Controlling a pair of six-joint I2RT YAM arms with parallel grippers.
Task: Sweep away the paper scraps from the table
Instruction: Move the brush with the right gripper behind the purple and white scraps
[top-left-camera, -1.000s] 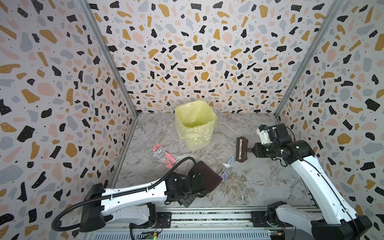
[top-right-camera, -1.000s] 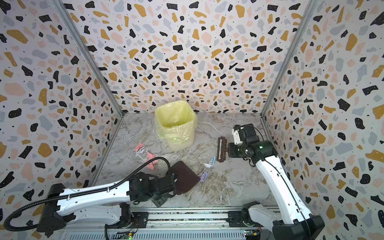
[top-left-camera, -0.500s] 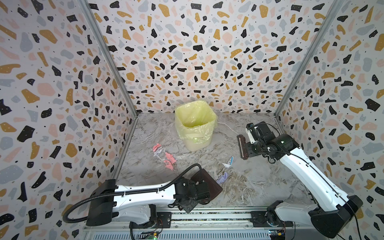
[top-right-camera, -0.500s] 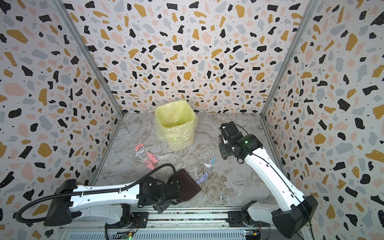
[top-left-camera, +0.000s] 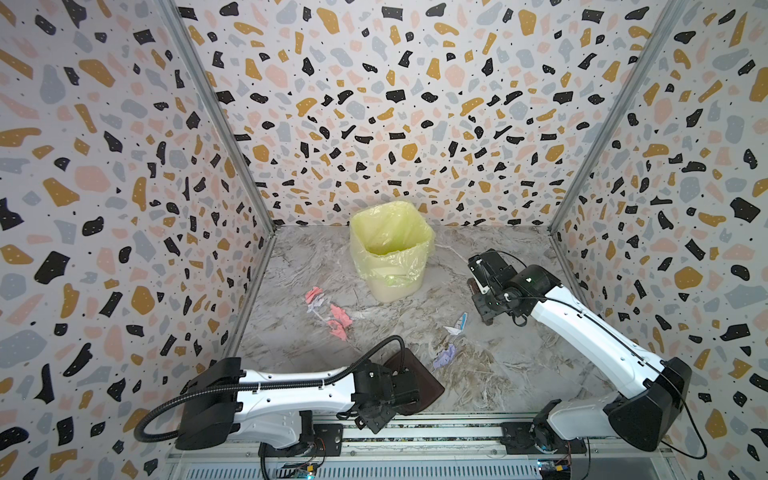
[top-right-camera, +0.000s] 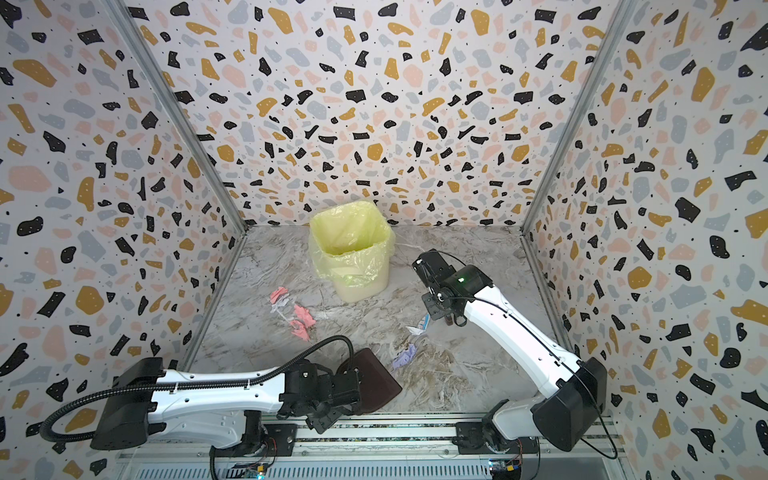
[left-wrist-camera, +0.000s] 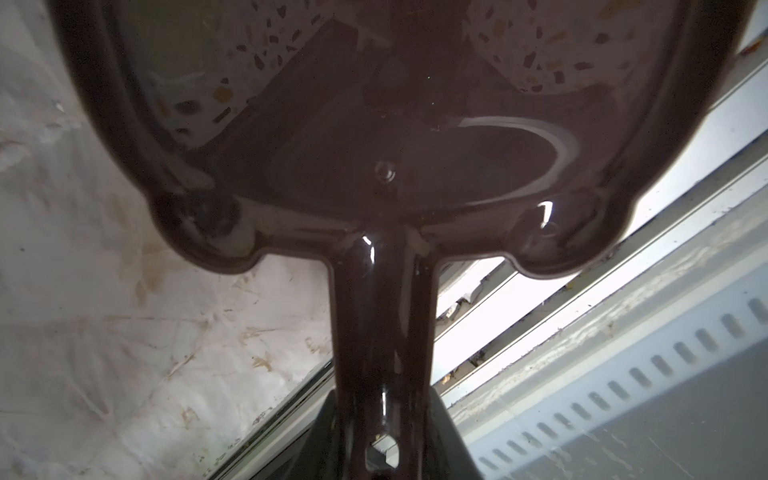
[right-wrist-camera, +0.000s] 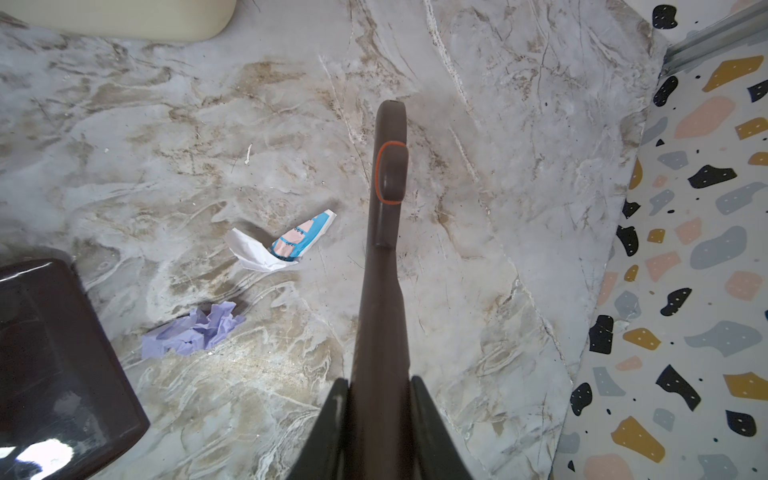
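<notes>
Paper scraps lie on the marble table (top-left-camera: 519, 374): a pink cluster (top-left-camera: 332, 318), a white-and-blue scrap (top-left-camera: 458, 325) (right-wrist-camera: 282, 245) and a lilac scrap (top-left-camera: 444, 357) (right-wrist-camera: 195, 330). My left gripper (top-left-camera: 399, 386) (left-wrist-camera: 384, 399) is shut on the handle of a dark brown dustpan (top-left-camera: 419, 380) (left-wrist-camera: 374, 124) near the table's front edge, just left of the lilac scrap. My right gripper (top-left-camera: 485, 303) (right-wrist-camera: 380, 386) points down and is shut on a brown brush (right-wrist-camera: 388, 187), which stands right of the white-and-blue scrap. In both top views the wrist hides most of the brush.
A bin with a yellow liner (top-left-camera: 390, 249) (top-right-camera: 351, 245) stands at the back middle of the table. Speckled walls (top-left-camera: 124, 208) close the table on three sides. A metal rail (top-left-camera: 415, 432) runs along the front edge, right under the dustpan's handle.
The right gripper has swung left and turned downward with the brush, nearer the white-and-blue scrap. The left arm has drawn the dustpan toward the front edge.
</notes>
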